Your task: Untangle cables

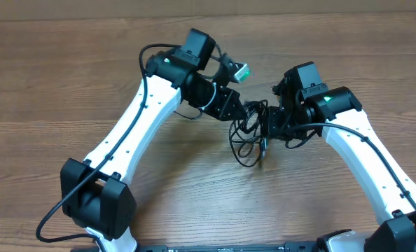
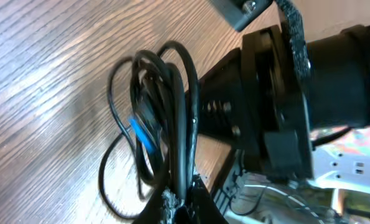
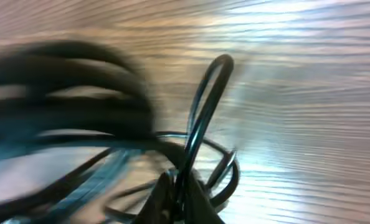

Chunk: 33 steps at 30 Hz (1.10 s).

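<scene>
Overhead view: both arms converge on the cables (image 1: 248, 136), a knot of thin black loops held above the wooden table (image 1: 68, 70). The left gripper (image 1: 244, 110) meets the bundle from its upper left, and the right gripper (image 1: 267, 124) meets it from its right. The two are just beside each other, with the knot between and below them.

Left wrist view: the fingers (image 2: 166, 202) are pressed together on several strands at the near end of the bundle. A small blue piece (image 2: 144, 134) shows among the loops. The black body of the right arm fills the space to the right of the bundle.

Right wrist view: blurred, but the fingers (image 3: 172, 196) appear pinched on one strand, whose loop (image 3: 205, 106) stands upright above the rest of the bundle.

Step in hand, as you may judge it: both ends gripped, separation not yet made, for the loops are bunched and crossed. Your next move calls for drawing the grippers apart slowly, away from the bundle, watching that the upright loop slides free rather than tightening.

Around the bundle the surface is brown wood grain with pale glare. Some clutter beyond the table can be made out.
</scene>
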{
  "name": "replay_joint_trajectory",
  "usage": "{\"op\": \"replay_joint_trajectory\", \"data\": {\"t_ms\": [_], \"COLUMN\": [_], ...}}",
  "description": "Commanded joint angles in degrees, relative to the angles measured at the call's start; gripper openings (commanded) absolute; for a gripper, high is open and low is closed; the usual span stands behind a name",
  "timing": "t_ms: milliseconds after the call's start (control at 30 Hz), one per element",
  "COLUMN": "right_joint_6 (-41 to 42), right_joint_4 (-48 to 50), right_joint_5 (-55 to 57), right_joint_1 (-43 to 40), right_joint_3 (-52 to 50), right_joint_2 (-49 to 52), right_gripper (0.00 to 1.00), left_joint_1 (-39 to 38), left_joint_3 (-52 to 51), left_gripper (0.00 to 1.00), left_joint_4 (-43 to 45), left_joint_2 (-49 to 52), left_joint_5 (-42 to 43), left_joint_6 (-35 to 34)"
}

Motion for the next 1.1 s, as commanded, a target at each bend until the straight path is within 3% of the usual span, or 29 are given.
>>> {"op": "replay_joint_trajectory", "data": {"t_ms": [0, 167, 233, 300, 400, 433, 567, 633, 700, 767, 833, 867, 933, 1067], "right_joint_6": [4.33, 9.68, 11.13, 16.96, 26.21, 29.20, 30.67, 31.65, 29.33, 19.41, 0.66, -2.47, -7.34, -7.91], "right_joint_4": [-0.13, -0.22, -0.31, -2.45, -9.11, -12.00, -13.75, -13.38, -10.91, -5.95, 0.55, 1.40, 3.93, 6.60], "right_joint_5": [11.17, 14.05, 14.05, 18.62, 31.76, 36.39, 38.84, 38.18, 33.38, 24.26, 2.36, -2.05, -12.41, -13.75], "right_joint_1": [-0.15, -0.15, -0.15, -0.15, -0.17, -0.28, -2.60, -3.96, -4.63, -4.61, -4.31, -4.17, -3.61, -1.44], "right_joint_3": [0.79, -0.55, -1.05, -1.62, -1.92, -1.92, -1.92, -1.92, -1.92, -1.92, -1.92, -1.92, -1.92, -1.92], "right_joint_2": [0.13, 0.13, 0.13, 0.13, 0.13, 0.13, 0.13, 0.13, 0.13, 0.13, 0.13, 0.13, 0.13, 0.13], "right_gripper": [0.04, 0.04, 0.04, 0.04, 0.04, 0.04, 0.04, 0.09, 0.22, 0.31, 0.44, 0.48, 0.52, 0.51], "left_joint_1": [3.28, 5.70, 5.86, 5.99, 6.01, 6.08, 6.73, 6.80, 6.80, 6.58, 6.14, 6.10, 5.70, 4.87], "left_joint_3": [1.27, 1.27, 1.27, 1.27, 1.27, 1.27, 1.27, 1.29, 1.29, 1.29, 1.29, 1.29, 1.29, 1.29], "left_gripper": [0.04, 0.04, 0.04, 0.04, 0.04, 0.04, 0.04, 0.04, 0.04, 0.04, 0.04, 0.04, 0.04, 0.04], "left_joint_4": [-1.95, -5.49, -5.97, -6.01, -7.61, -8.72, -10.03, -9.99, -9.97, -10.01, -10.05, -10.05, -10.01, -9.99], "left_joint_2": [-1.73, -1.73, -1.73, -1.73, -1.73, -1.73, -1.73, -1.73, -1.73, -1.73, -1.73, -1.73, -1.73, -1.70], "left_joint_5": [8.98, 15.67, 14.38, 7.39, -23.08, -28.74, -34.38, -31.30, -21.99, -14.12, -5.70, -4.33, -1.18, 4.85], "left_joint_6": [4.13, 10.10, 10.27, 8.98, -7.54, -9.97, -12.09, -11.06, -3.76, 2.47, 8.76, 9.46, 10.36, 12.68]}}
